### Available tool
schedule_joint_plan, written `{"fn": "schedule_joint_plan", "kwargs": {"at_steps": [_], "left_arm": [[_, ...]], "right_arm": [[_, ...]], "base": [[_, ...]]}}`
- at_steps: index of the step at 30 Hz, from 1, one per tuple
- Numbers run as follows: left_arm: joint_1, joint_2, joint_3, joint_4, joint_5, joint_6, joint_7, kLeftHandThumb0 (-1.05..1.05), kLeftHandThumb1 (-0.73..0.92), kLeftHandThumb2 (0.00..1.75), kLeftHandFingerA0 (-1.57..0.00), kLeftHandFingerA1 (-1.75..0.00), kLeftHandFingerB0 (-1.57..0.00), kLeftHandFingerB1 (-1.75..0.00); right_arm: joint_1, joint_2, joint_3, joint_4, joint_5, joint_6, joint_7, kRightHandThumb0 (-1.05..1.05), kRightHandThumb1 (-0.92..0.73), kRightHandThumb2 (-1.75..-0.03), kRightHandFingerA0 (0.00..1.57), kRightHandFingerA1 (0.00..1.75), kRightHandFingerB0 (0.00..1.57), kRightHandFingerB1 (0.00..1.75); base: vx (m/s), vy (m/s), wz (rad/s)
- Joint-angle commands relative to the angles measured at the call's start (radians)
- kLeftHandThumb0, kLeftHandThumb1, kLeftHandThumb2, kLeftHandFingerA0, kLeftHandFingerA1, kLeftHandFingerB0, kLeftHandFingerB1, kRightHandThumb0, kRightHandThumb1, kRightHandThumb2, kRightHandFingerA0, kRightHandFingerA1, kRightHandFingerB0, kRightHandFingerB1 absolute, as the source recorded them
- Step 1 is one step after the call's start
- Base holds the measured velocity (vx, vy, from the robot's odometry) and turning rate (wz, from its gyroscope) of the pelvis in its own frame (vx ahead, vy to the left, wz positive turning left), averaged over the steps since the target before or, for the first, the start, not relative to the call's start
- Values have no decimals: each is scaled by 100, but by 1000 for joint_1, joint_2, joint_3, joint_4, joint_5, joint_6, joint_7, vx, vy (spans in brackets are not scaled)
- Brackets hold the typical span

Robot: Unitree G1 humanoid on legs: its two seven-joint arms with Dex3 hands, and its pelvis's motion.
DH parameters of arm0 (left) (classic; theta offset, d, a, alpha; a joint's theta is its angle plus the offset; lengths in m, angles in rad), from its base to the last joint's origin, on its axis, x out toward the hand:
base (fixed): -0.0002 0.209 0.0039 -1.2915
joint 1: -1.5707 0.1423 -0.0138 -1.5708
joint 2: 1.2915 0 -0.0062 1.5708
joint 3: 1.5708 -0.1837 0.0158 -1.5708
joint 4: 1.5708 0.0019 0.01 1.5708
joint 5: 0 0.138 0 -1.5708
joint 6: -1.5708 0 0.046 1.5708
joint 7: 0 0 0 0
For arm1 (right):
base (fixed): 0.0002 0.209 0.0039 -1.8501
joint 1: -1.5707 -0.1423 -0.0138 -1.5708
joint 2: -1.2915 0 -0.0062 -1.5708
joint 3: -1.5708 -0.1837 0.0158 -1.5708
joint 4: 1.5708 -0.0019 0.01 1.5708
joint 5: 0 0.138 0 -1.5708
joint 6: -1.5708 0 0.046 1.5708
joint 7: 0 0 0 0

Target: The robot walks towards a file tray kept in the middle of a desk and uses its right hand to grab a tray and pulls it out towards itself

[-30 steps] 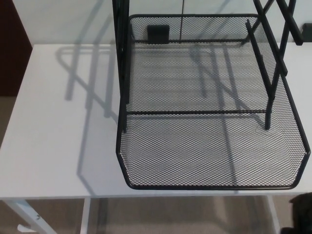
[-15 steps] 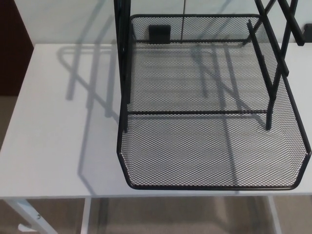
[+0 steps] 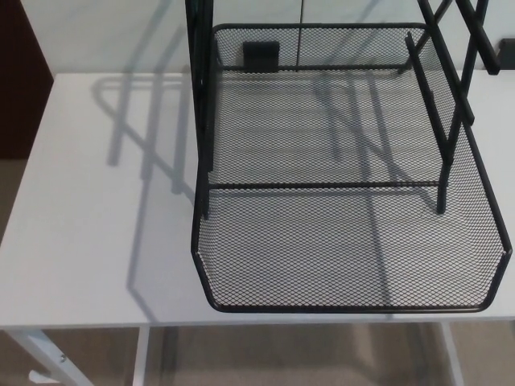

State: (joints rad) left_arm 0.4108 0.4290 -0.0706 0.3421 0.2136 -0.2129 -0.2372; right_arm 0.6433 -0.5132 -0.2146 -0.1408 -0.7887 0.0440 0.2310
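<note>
Head view: the black mesh tray (image 3: 354, 249) lies flat on the white desk (image 3: 88, 233), right of centre, its long axis running from the far wall toward the camera — front lip nearly at the desk's near edge. The rack's black frame (image 3: 203, 104) stands over its rear half, uprights on both sides. Neither robot hand shows, so their fingers cannot be judged.

White desk (image 3: 88, 225) on white metal legs (image 3: 40, 354), set against a pale wall (image 3: 105, 36). Beige floor (image 3: 241, 358) below; dark brown panel (image 3: 20, 88) at left. Hard light, sharp shadows on the desktop.
</note>
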Motion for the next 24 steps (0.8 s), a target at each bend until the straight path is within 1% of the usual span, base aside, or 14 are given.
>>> {"fn": "schedule_joint_plan", "kwargs": {"at_steps": [1,3,4,10,11,12,13,14,16,17,18,22,23,24], "left_arm": [[-4,31,-4,15,21,-27,2,-77,75,64,-63,-39,-44,-35],[-16,31,0,13,18,-18,0,-78,60,96,-56,-53,-39,-48],[-21,27,3,26,9,-22,-2,-78,60,95,-56,-53,-39,-47],[-23,27,3,42,4,-38,-4,-77,74,64,-62,-39,-44,-34],[-25,27,9,44,-4,-32,-9,-79,60,96,-55,-53,-35,-46],[-23,26,7,43,-3,-29,-8,-78,73,63,-61,-38,-44,-34],[-25,23,5,42,-3,-22,-8,-80,60,97,-54,-53,-35,-46],[-38,23,6,55,-2,-27,-6,-79,74,64,-61,-38,-44,-34],[-36,14,10,66,-13,-22,-7,-78,60,96,-52,-52,-35,-46],[-37,13,12,73,-14,-21,-4,-77,73,63,-61,-38,-44,-34],[-40,11,13,87,-15,-27,0,-78,60,96,-52,-52,-36,-46],[-25,-11,30,94,-64,-7,-29,-77,72,63,-60,-38,-43,-34],[-29,-8,37,102,-77,8,-47,-80,59,94,-44,-48,-37,-46],[-33,-6,39,118,-76,-4,-46,-79,73,63,-49,-35,-42,-34]], "right_arm": [[-230,14,184,590,89,94,286,-20,-35,-86,3,49,0,45],[-274,45,138,609,133,100,203,-39,-56,-59,8,28,13,27],[-292,48,132,607,141,105,189,-25,-48,-95,4,50,0,45],[-380,86,81,579,218,204,207,-52,-51,-74,6,37,4,30],[-371,108,69,500,234,257,229,-51,-64,-62,6,30,8,24],[-371,113,65,484,242,265,236,-57,-54,-79,4,34,1,26],[-379,125,52,466,261,285,243,-55,-66,-63,2,28,3,22],[-391,149,61,415,249,330,242,-60,-70,-62,1,31,2,26],[-391,202,63,351,239,396,223,-56,-69,-67,1,22,4,21],[-390,233,66,324,236,416,208,-56,-69,-67,1,22,3,21],[-384,271,75,305,233,418,184,-69,-58,-88,0,29,3,24],[-363,354,53,302,281,401,147,-70,-61,-90,0,27,0,22],[-361,393,23,347,347,354,135,-57,-68,-81,0,18,0,17],[-356,392,27,373,345,329,131,-52,-76,-64,0,19,0,19]], "base": [[0,0,0],[0,0,0],[0,0,0],[0,0,0],[0,0,0],[0,0,0],[0,0,0],[0,0,0],[0,0,0],[0,0,0],[0,0,0],[0,0,0],[0,0,0],[0,0,0]]}}
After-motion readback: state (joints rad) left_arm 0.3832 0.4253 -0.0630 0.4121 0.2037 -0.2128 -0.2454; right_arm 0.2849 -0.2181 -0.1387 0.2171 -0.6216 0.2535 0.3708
